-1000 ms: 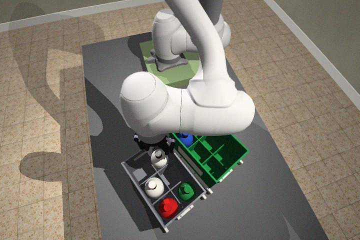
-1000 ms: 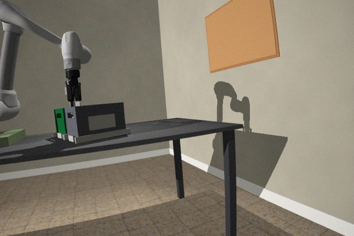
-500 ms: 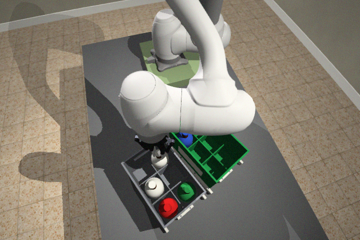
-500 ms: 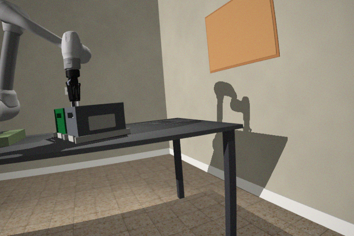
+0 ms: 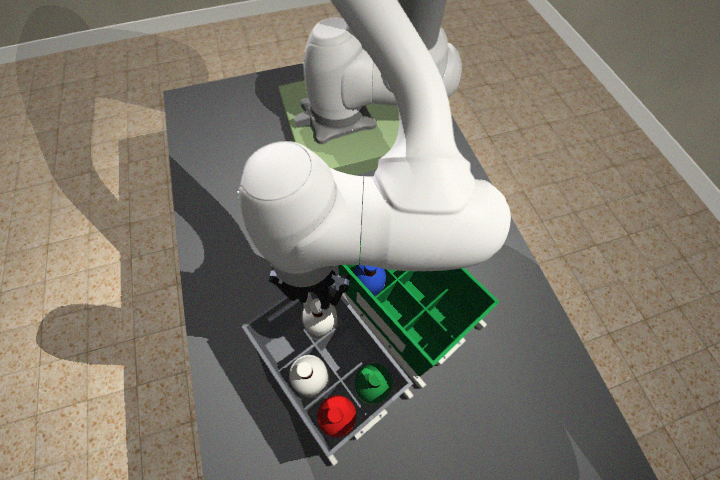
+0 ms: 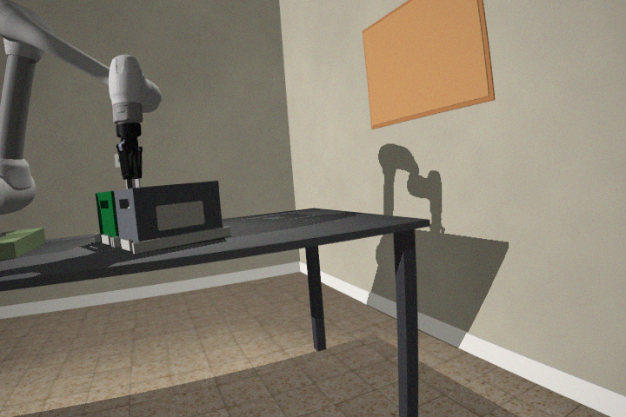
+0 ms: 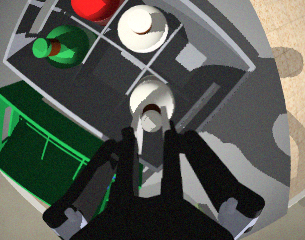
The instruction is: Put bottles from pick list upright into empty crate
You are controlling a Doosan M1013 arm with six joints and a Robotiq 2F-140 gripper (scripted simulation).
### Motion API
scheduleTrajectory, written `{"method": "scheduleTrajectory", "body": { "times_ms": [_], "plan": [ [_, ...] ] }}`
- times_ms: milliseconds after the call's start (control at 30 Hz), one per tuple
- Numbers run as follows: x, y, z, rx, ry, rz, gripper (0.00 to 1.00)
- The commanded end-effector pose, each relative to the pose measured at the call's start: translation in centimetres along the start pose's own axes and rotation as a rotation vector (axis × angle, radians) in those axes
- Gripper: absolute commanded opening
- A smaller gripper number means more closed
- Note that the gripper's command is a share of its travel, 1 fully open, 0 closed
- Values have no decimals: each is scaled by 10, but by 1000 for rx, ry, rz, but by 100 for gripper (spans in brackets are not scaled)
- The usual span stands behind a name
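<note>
Dark grey table top (image 5: 497, 396) under the grey divided crate (image 5: 259, 346): my black gripper (image 7: 151, 135) is clamped on the upright white bottle's (image 5: 318, 320) neck, green crate (image 5: 485, 298) alongside.

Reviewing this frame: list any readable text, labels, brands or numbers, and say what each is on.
None can be read.
Bottles in the grey crate: colored caps and bodies only, no lettering visible.
Green crate: no markings visible.
Orange wall board: blank.
Pick list: not visible in any view.
Claw, shut on the white bottle: no brand mark shows.
</note>
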State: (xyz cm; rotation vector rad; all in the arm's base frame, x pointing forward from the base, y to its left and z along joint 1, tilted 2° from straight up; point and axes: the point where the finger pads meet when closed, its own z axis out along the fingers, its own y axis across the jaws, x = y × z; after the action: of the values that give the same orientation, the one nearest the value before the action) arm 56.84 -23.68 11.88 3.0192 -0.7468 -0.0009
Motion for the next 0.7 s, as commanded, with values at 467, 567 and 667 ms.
{"method": "scheduleTrajectory", "body": {
  "times_ms": [467,567,667],
  "plan": [
    [0,0,0,0,0,0,0],
    [0,0,-5,0,0,0,0],
    [0,0,-10,0,0,0,0]
  ]
}}
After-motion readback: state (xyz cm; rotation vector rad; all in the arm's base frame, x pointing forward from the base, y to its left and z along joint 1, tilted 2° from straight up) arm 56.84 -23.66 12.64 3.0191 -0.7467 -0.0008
